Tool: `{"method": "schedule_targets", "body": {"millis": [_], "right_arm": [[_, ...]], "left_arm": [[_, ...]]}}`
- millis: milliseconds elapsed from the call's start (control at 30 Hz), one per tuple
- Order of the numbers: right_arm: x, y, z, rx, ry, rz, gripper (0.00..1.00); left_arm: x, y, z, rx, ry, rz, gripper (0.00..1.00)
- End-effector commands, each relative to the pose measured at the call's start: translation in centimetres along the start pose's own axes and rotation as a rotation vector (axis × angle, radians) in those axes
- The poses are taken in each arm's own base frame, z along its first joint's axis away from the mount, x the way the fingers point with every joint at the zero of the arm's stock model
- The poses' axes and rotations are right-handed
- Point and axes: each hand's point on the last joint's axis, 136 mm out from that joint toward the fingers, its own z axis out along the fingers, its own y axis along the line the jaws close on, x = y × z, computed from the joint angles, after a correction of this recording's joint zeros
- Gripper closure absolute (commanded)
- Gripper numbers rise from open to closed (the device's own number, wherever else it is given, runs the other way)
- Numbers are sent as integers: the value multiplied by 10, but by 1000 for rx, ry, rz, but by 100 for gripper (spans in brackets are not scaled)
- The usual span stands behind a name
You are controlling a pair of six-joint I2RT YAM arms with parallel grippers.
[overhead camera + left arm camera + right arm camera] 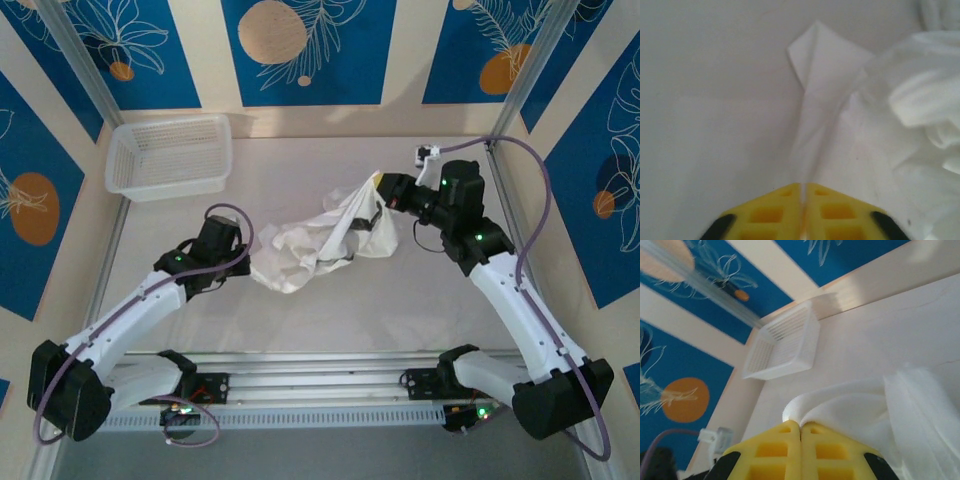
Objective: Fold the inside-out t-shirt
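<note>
The white inside-out t-shirt [320, 240] lies crumpled in the middle of the table, held up at one end by my right gripper only. My left gripper [248, 262] is at its left edge, above the table, slightly open and holding nothing. My right gripper [378, 190] holds the shirt's upper right end lifted off the table; its yellow fingers [785, 450] are shut on a bunched edge of the shirt [850, 410]. A dark patch shows in the folds near the right gripper.
A white plastic mesh basket [170, 155] stands at the back left of the table, seen also from the right wrist as the basket [785, 342]. Blue patterned walls and metal frame posts enclose the table [420, 290].
</note>
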Motion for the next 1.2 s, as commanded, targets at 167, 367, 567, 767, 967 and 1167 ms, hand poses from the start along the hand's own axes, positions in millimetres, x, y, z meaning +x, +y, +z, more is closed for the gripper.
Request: {"method": "schedule_targets", "body": {"millis": [167,367,567,767,967,1167], "right_arm": [[124,-38,9,64,207,22,100],[173,-192,-82,686,0,370,88],[131,-158,-90,586,-58,229,64],[100,-86,-46,315,32,-86,53],[104,-75,-7,277,160,-119,53],[112,-70,25,218,258,-200,51]], "left_arm": [[-48,13,-45,-65,-205,28,49],[-14,-113,-32,511,78,163,49],[28,-143,25,281,218,147,40],[29,-144,71,218,189,-16,27],[43,-154,99,207,281,-10,38],[13,-153,71,323,269,-32,100]]}}
